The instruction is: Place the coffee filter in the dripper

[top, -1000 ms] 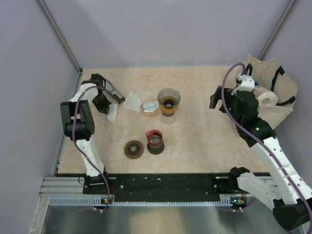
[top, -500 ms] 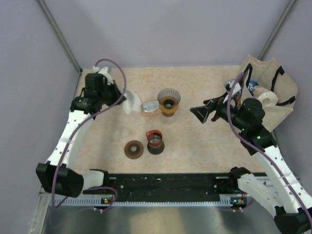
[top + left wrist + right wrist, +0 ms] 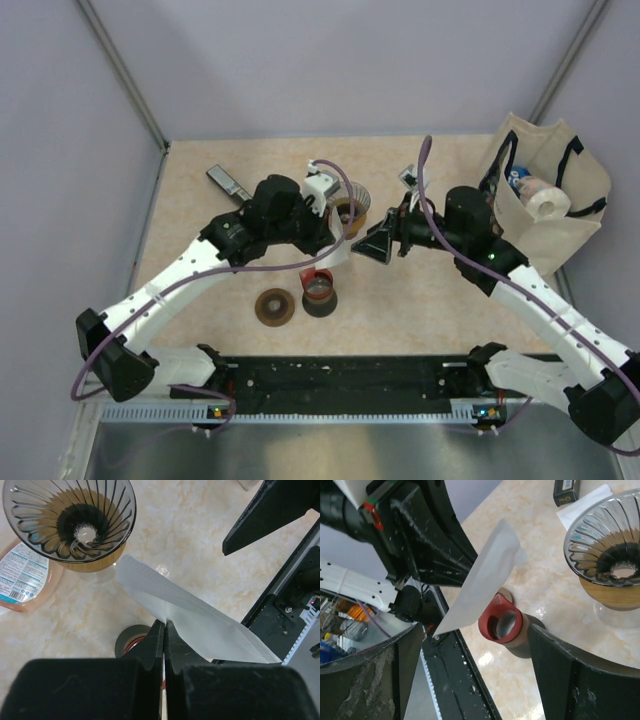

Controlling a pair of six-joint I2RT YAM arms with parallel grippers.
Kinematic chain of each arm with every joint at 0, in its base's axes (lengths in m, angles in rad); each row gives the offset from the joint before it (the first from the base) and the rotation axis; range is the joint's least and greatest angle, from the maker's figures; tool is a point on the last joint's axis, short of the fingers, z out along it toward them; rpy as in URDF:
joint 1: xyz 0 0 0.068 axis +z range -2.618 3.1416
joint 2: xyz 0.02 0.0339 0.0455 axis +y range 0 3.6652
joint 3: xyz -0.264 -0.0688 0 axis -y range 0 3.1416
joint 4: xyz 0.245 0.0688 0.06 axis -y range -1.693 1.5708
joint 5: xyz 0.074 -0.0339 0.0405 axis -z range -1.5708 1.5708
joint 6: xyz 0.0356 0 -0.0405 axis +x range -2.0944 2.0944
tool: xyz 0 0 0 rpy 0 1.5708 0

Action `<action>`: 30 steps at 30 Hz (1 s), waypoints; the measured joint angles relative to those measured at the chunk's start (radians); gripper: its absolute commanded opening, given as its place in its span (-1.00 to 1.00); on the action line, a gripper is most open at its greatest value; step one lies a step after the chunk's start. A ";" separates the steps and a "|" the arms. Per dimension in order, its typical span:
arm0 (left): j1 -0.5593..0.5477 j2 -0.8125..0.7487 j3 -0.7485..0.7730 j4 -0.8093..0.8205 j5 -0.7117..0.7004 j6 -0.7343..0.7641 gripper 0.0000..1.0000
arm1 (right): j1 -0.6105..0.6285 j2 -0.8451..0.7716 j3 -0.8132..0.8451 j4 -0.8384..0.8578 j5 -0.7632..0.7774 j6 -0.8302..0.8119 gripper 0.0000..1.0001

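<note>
The glass dripper (image 3: 70, 520) stands on its wooden base at the middle back of the table, partly hidden behind my left arm in the top view (image 3: 350, 208). My left gripper (image 3: 164, 628) is shut on a folded white paper coffee filter (image 3: 200, 625) and holds it in the air just in front of the dripper, above a red-rimmed cup. The filter also shows in the right wrist view (image 3: 482, 580) and the top view (image 3: 338, 256). My right gripper (image 3: 475, 675) is open and empty, facing the filter from the right (image 3: 375, 243).
A red-rimmed cup (image 3: 502, 625) stands under the filter. A brown disc (image 3: 274, 306) lies left of it. A labelled packet (image 3: 22, 575) lies beside the dripper. A small black box (image 3: 228, 182) is at the back left. A canvas bag (image 3: 560, 200) stands at the right.
My left arm swung from the far left to the centre with the filter in its grip. My right arm moved left toward the centre, gripper open.
</note>
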 measured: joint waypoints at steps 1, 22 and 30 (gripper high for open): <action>-0.018 0.011 0.001 0.000 -0.014 0.007 -1.00 | 0.000 0.011 0.004 -0.005 0.013 0.000 0.67; -0.113 0.171 0.137 -0.035 -0.197 -0.028 -1.00 | 0.021 0.184 0.086 -0.103 0.214 0.028 -0.39; -0.124 0.176 0.138 -0.039 -0.213 -0.034 -1.00 | 0.025 0.186 0.087 -0.129 0.264 0.026 -0.63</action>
